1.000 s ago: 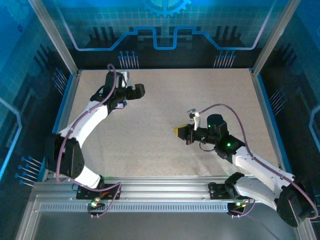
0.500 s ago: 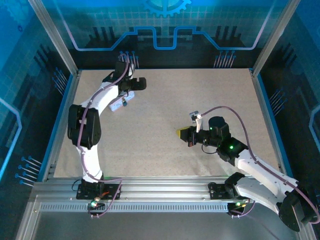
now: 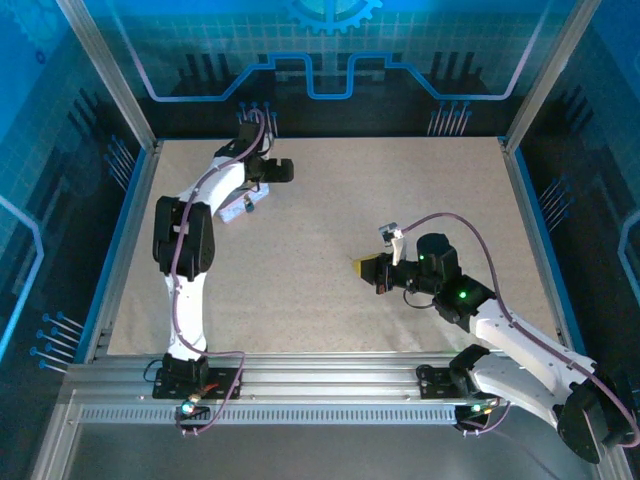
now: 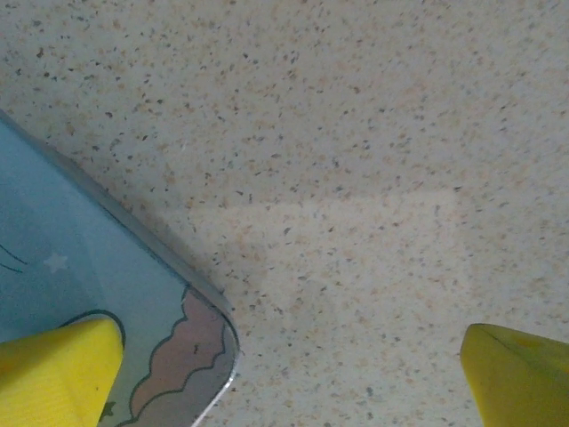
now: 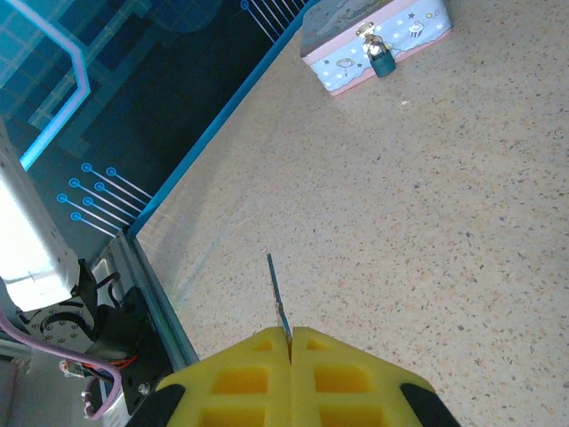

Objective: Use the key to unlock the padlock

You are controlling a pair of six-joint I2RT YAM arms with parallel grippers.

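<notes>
In the right wrist view the padlock [image 5: 382, 60] hangs small and dark on the front of a pale blue and pink tin [image 5: 373, 36], far across the table. My right gripper [image 5: 291, 336] is shut on the key [image 5: 276, 289], whose thin dark blade sticks out forward from between the yellow fingers. In the top view the right gripper [image 3: 358, 266] hovers mid-table, well away from the tin [image 3: 238, 208]. My left gripper [image 3: 272, 170] is at the back left, just beyond the tin. It stands open [image 4: 289, 391], one yellow finger [image 4: 58, 374] over the tin's corner [image 4: 133, 329].
The speckled beige table [image 3: 400, 180] is bounded by a blue rim and metal frame posts [image 3: 110, 75]. A blue table edge [image 5: 213, 116] and a dark wall panel lie left of the key. The left arm [image 3: 185, 250] stands folded upright along the left side.
The left arm has lowered its gripper, uncovering more of the tin; its gripper stays open. The right gripper, still shut on the key, has barely shifted.
</notes>
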